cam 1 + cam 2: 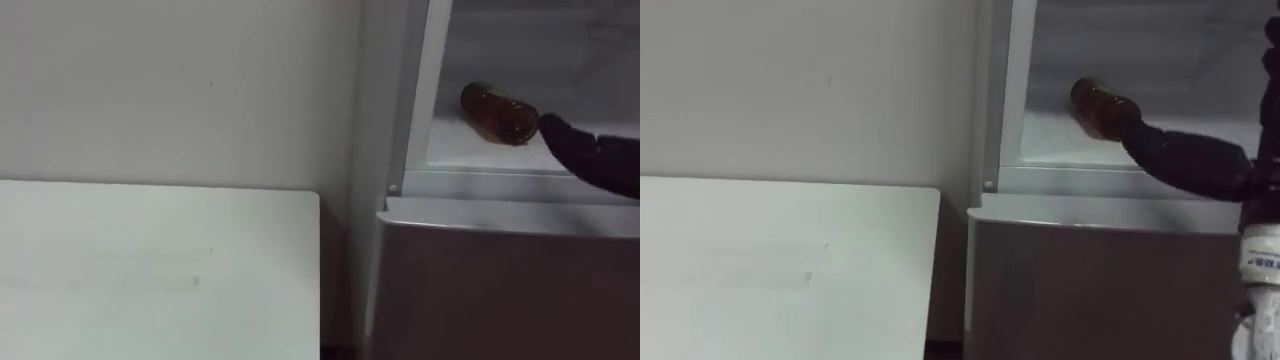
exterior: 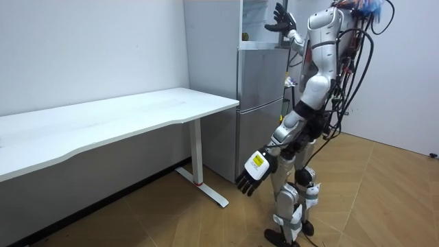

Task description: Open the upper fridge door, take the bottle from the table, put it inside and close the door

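**Left eye view.** The bottle [image 1: 497, 113] lies on its side on the white floor of the upper fridge compartment [image 1: 470, 152], near the front edge. One end is turned toward my right hand [image 1: 592, 158]. My fingers are stretched straight at that end and none curls round it. I cannot tell whether the foremost tip touches the bottle or stops just short.

Handling, my judgement:
- The sheen suggests glass, so it is stiff, smooth and breakable.
- It would be fairly heavy if full, but I cannot read the fill level.
- A round body on a slick shelf will likely roll under a nudge.
- If I must take hold again, I would grip across the middle of the body with the thumb opposite the fingers, not at an end.

Look: amber-brown, glossy and cylindrical. I cannot tell which end is the neck.

**Room view.** I stand facing the fridge, beside the white table [image 2: 137, 113]. My right hand is raised at the open upper compartment with the fingers spread. My left hand [image 2: 252, 177] hangs low by my leg, fingers loose and a little apart, holding nothing.

**Right eye view.** The bottle is inside, on its side, above the closed lower door [image 1: 1110, 290]. My right hand's fingers are extended at its near end.
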{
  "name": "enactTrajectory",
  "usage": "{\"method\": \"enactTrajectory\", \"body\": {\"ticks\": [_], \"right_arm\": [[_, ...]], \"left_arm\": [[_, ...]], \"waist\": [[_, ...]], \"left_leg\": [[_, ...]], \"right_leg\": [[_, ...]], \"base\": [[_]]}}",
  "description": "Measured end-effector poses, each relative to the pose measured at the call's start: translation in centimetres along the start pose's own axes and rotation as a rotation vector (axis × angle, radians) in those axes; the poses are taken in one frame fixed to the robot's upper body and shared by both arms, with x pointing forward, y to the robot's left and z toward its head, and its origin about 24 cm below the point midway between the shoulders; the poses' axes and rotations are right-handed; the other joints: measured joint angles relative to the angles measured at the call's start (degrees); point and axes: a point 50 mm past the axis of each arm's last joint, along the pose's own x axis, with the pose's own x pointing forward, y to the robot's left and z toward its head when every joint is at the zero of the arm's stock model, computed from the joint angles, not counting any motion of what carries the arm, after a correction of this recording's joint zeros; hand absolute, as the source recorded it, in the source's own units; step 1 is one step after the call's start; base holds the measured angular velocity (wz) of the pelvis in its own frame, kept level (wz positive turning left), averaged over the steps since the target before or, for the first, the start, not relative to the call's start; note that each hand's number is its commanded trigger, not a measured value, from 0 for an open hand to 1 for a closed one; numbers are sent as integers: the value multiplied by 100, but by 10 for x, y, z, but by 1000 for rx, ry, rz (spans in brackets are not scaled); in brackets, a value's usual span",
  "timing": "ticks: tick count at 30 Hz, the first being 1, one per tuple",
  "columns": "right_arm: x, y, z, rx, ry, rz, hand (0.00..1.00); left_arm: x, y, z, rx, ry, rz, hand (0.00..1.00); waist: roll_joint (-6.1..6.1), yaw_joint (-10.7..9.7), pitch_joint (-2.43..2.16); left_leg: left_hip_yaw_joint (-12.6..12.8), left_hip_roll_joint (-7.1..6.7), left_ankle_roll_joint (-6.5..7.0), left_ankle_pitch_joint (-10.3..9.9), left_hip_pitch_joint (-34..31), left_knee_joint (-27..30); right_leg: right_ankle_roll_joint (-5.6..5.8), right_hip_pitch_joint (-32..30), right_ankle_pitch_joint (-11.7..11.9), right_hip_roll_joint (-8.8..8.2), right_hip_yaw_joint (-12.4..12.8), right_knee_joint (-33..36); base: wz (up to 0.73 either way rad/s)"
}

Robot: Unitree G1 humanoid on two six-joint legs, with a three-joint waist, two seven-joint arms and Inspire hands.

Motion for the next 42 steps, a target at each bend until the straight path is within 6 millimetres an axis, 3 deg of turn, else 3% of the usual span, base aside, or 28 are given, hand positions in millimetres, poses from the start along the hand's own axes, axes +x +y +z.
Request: {"method": "enactTrajectory", "body": {"ticks": [3, 6, 8, 13, 18, 20, 24, 28, 31, 36, 42], "right_arm": [[-14, -3, -11, -13, 65, 11, 0], [-33, -6, -21, -13, 134, -4, 0], [-46, -8, -26, -42, 166, -11, 0], [-61, -11, -22, -253, 70, -40, 0], [-69, -12, -17, -297, -22, -115, 0], [-78, -13, -24, -318, 3, -119, 0], [-119, -20, -56, -363, 225, -102, 0], [-153, -32, -92, -353, 495, -140, 0], [-182, -42, -113, -352, 692, -192, 0], [-235, -55, -132, -424, 934, -188, 0], [-279, -72, -143, -559, 1122, -154, 0]], "left_arm": [[0, -2, 0, -3, -5, -1, 0], [1, -3, 1, -2, -6, 14, 0], [2, -3, 2, -2, 0, 18, 0], [2, -10, 2, -15, -9, 14, 0], [1, -16, 2, -25, -18, 16, 0], [1, -16, 3, -24, -28, 21, 0], [0, -19, 2, -19, -33, 40, 0], [1, -20, 4, -28, -32, 39, 0], [1, -20, 5, -33, -35, 38, 0], [0, -21, 5, -61, -30, 69, 0], [0, -25, 7, -83, -30, 63, 0]], "waist": [[43, -23, 1], [122, -54, -41], [172, -107, -39], [278, -133, -1], [268, -106, -3], [282, -112, -6], [275, -102, -14], [355, -143, -33], [401, -143, -23], [452, -259, -18], [454, -297, -24]], "left_leg": [[46, 6, 4, -32, 0, 5], [81, 8, 18, -64, 26, 16], [103, 4, 20, -66, 31, 6], [242, 14, 26, -84, 68, -57], [313, 28, 14, -96, 157, -117], [321, 34, 9, -108, 180, -117], [325, 35, 11, -137, 187, -117], [375, 25, 37, -161, 191, -116], [375, 14, 48, -175, 210, -125], [392, 14, 47, -175, 218, -135], [400, 8, 45, -187, 257, -138]], "right_leg": [[13, -23, -11, 4, 57, -12], [24, -8, -18, 1, 87, -10], [27, -8, -16, 18, 95, 2], [41, -37, -19, 33, 269, 7], [41, -20, -32, 80, 354, -10], [39, -15, -32, 85, 361, -19], [40, 1, -32, 93, 387, -18], [59, -24, -40, 77, 433, -27], [78, -16, -54, 73, 477, -24], [80, -21, -61, 79, 512, -5], [82, -3, -67, 84, 547, -13]], "base": [[-8], [-6], [-5], [-15], [-9], [-3], [-1], [-5], [-1], [-1], [-2]]}}
